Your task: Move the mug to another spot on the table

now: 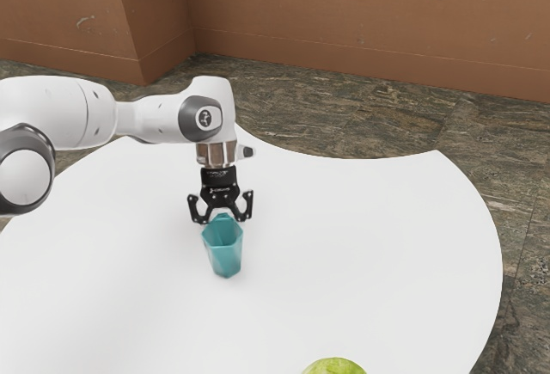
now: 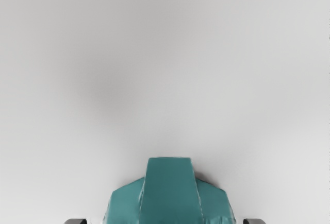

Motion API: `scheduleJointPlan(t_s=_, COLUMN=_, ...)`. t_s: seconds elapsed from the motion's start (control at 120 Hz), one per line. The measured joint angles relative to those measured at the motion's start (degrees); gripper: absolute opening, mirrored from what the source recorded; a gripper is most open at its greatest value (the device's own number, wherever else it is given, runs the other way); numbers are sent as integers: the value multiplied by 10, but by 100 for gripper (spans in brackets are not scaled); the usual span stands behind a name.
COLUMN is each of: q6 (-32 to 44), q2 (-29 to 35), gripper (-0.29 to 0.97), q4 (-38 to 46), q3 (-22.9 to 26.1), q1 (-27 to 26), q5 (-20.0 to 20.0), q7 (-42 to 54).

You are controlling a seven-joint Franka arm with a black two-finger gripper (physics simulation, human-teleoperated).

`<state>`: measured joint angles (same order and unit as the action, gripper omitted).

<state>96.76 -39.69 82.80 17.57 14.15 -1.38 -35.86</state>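
- Walls (image 1: 344, 13) of brown board close off the back of the scene, and a dark mottled stone floor (image 1: 387, 116) runs from them up to the table.
- Next in size is the table (image 1: 369, 245), white with a round edge. It takes up most of my exterior view, and in the wrist view its plain white surface (image 2: 165, 54) spreads out beyond the mug.
- My arm (image 1: 129, 120) is white with grey joints. It comes in from the exterior view's left, runs level above the table, and bends at the wrist so that the hand points straight down.
- The gripper (image 1: 222, 217) is black and hangs directly over the mug, with its jaws released and spread wide. One finger (image 1: 196, 213) stands on each side of the mug's rim at about rim height. I see a gap between each fingertip and the teal wall, so nothing is grasped. In the wrist view a dark fingertip (image 2: 76, 221) shows off to each side of the mug, clear of it.
- The mug (image 1: 223, 249) is teal with faceted sides. It stands upright on the table, in the half nearer the exterior camera and toward that view's left. In the wrist view it sits right under my hand (image 2: 169, 193), with a raised flat panel running down its middle.
- A rounded yellow-green thing (image 1: 333, 366) lies at the near edge of the table, well apart from the mug and cut off by the frame. I cannot tell what it is.
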Motion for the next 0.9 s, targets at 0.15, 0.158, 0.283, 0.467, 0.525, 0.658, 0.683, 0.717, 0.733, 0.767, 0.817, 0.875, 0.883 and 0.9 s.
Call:
scheduleJointPlan(t_s=0.15, q6=1, q2=0, gripper=53, q4=0, q3=-1, q1=1, q5=-2, q7=-1)
scheduleJointPlan(t_s=0.158, q6=1, q2=0, gripper=54, q4=0, q3=-1, q1=1, q5=-2, q7=-1)
scheduleJointPlan(t_s=0.283, q6=3, q2=0, gripper=60, q4=0, q3=-2, q1=1, q5=-1, q7=0)
scheduleJointPlan(t_s=0.467, q6=37, q2=-1, gripper=65, q4=4, q3=-5, q1=0, q5=32, q7=6)
scheduleJointPlan(t_s=0.525, q6=54, q2=-1, gripper=65, q4=3, q3=-6, q1=1, q5=47, q7=9)
scheduleJointPlan(t_s=0.658, q6=97, q2=0, gripper=67, q4=0, q3=-11, q1=8, q5=77, q7=16)
scheduleJointPlan(t_s=0.683, q6=103, q2=1, gripper=67, q4=-1, q3=-14, q1=10, q5=80, q7=18)
scheduleJointPlan(t_s=0.717, q6=110, q2=1, gripper=67, q4=-6, q3=-17, q1=12, q5=84, q7=21)
scheduleJointPlan(t_s=0.733, q6=113, q2=2, gripper=67, q4=-9, q3=-18, q1=12, q5=86, q7=23)
scheduleJointPlan(t_s=0.767, q6=117, q2=6, gripper=67, q4=-13, q3=-19, q1=13, q5=88, q7=26)
scheduleJointPlan(t_s=0.817, q6=117, q2=25, gripper=67, q4=-14, q3=-20, q1=13, q5=89, q7=32)
scheduleJointPlan(t_s=0.875, q6=112, q2=58, gripper=68, q4=-5, q3=-20, q1=13, q5=90, q7=41)
scheduleJointPlan(t_s=0.883, q6=111, q2=62, gripper=68, q4=-4, q3=-20, q1=13, q5=90, q7=42)
scheduleJointPlan(t_s=0.9, q6=110, q2=70, gripper=68, q4=-1, q3=-20, q1=13, q5=90, q7=45)
